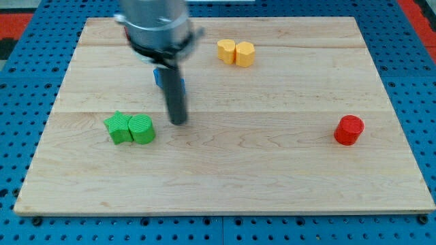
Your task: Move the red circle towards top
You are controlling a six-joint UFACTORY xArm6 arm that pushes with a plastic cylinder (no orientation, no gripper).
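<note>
On a light wooden board [225, 170] lying on a blue floor full of holes [20, 88], the red circle [349, 130] sits alone at about 3 o'clock, far from my tip [178, 122], a plain rod with no fingers, beside two green blocks [130, 128] at 9 o'clock, with two yellow blocks [236, 52] at 12 o'clock.

Blue pegboard [27, 75] under wooden board [272, 170]

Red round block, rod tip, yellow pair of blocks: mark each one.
red round block [349, 127]: camera view, top face.
my tip [178, 122]: camera view, rod's very end.
yellow pair of blocks [236, 52]: camera view, seam between them.
</note>
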